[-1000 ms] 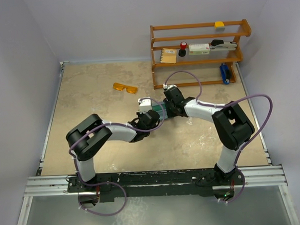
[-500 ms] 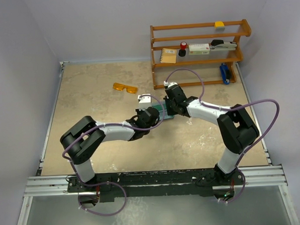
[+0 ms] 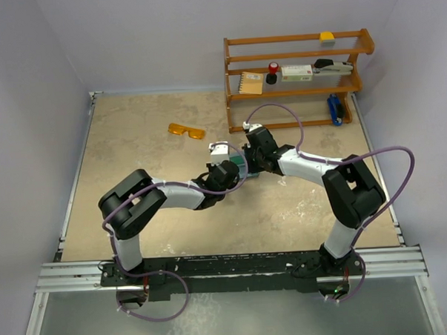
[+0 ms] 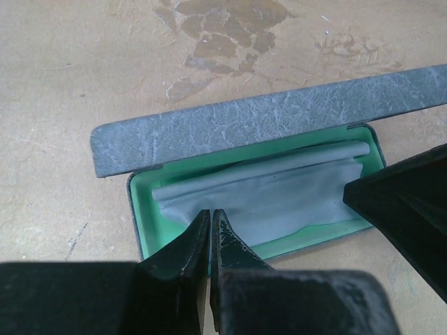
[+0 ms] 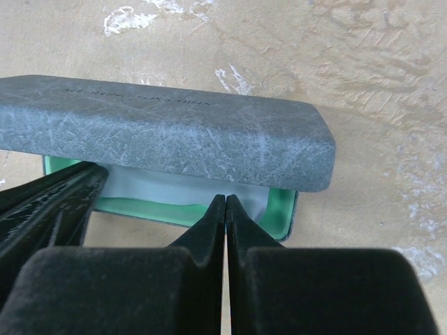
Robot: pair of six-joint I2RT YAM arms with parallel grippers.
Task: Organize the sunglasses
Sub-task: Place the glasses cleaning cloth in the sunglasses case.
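Status check, task: organize the sunglasses.

- Sunglasses (image 3: 187,130): amber pair lying on the bare table (image 3: 135,171), in its far half and a little left of centre. They sit near the left foot of the wooden rack (image 3: 297,79) that stands in the far right corner. Neither arm touches them, and they are well apart from the case.
- Glasses case (image 4: 265,125): blue-grey, lying about mid-table between the two wrists. The lid is raised and the teal interior shows.
- Cloth (image 4: 279,192): light blue, lying rumpled along the case tray and covering most of its floor.
- Left gripper (image 4: 210,216): jaws pressed together with nothing visible between them. The tips are at the near rim of the tray, right at the cloth's edge. I cannot tell whether they catch any fabric.
- Right gripper (image 5: 225,202): jaws likewise closed and empty as far as the wrist view shows. The tips are at the same near rim of the tray, toward its right end.

Progress, my judgement: early. The case is open, which counts as preparation. The sunglasses have not been picked up, so the main step is not yet done. Left to do:
1. Deal with the cloth, either flattened or lifted clear.
2. Fetch the glasses from the far half of the table.
3. Seat them in the tray.
4. Close the lid.
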